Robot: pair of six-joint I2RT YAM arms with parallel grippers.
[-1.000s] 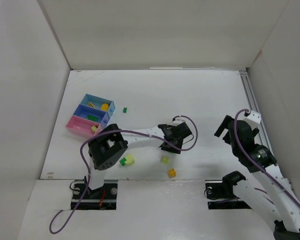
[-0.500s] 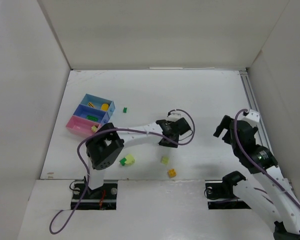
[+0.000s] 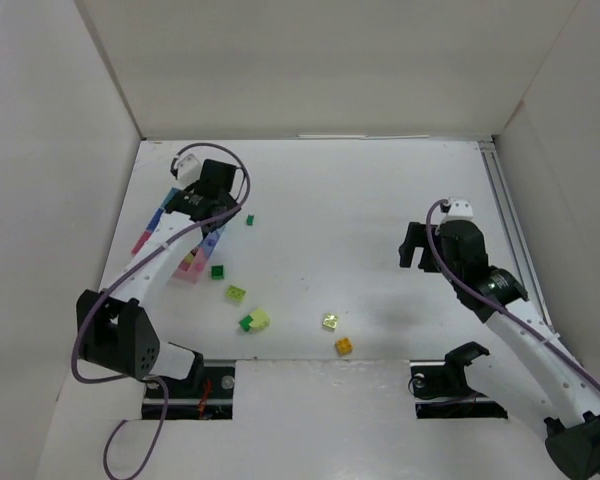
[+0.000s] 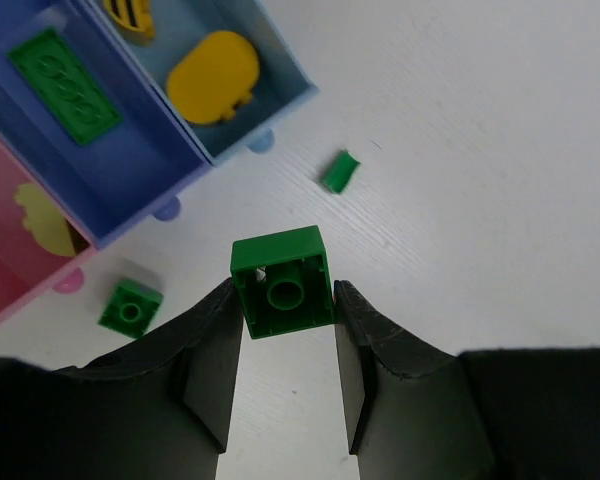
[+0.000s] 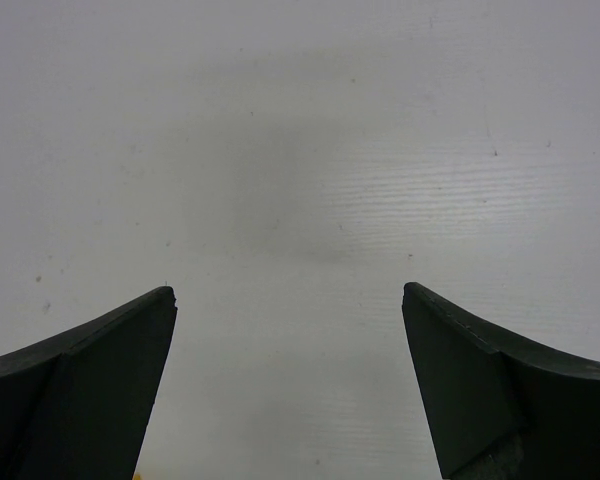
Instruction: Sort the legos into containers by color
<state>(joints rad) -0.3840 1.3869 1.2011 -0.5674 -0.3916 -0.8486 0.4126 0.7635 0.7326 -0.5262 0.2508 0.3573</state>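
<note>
My left gripper (image 3: pixel 202 192) (image 4: pixel 285 300) hangs over the table beside the containers, shut on a dark green lego (image 4: pixel 282 281) seen from its hollow underside. The light blue tray (image 4: pixel 285 78) holds a yellow piece (image 4: pixel 213 75). A flat green lego (image 4: pixel 63 84) lies in the darker blue tray (image 4: pixel 130 160), and a pale yellow piece (image 4: pixel 40 215) lies in the pink tray (image 4: pixel 5 285). In the top view my left arm hides most of the containers (image 3: pixel 192 268). My right gripper (image 3: pixel 412 245) (image 5: pixel 286 300) is open over bare table.
Loose legos lie on the table: a small green one (image 3: pixel 250 220), a dark green one (image 3: pixel 217 271), a yellow-green one (image 3: pixel 236 293), a green and pale yellow pair (image 3: pixel 253 320), another yellow-green one (image 3: pixel 330 321) and an orange one (image 3: pixel 343 346). White walls enclose the table.
My left arm has swung from the middle of the table to the far left by the containers, carrying the green lego. My right gripper has shifted left and farther in.
</note>
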